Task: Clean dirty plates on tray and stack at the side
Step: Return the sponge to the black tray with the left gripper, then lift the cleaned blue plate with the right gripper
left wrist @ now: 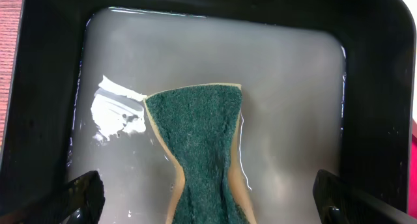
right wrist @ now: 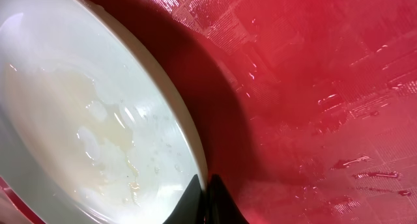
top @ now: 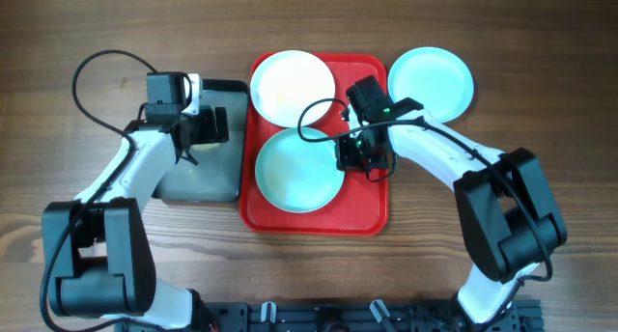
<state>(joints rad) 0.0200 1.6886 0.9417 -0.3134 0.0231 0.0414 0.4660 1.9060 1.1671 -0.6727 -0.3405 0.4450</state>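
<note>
The red tray holds a white plate at its far end and a pale cyan plate nearer me. A second cyan plate rests on the table to the tray's right. My right gripper is at the near cyan plate's right edge. In the right wrist view this gripper is shut on the rim of that wet, smeared plate, above the tray floor. My left gripper stands open over a green sponge.
The sponge lies in shallow water inside a dark grey tray left of the red tray, with a patch of white glare beside it. The grey tray's black walls ring the left gripper. Cables loop over both arms.
</note>
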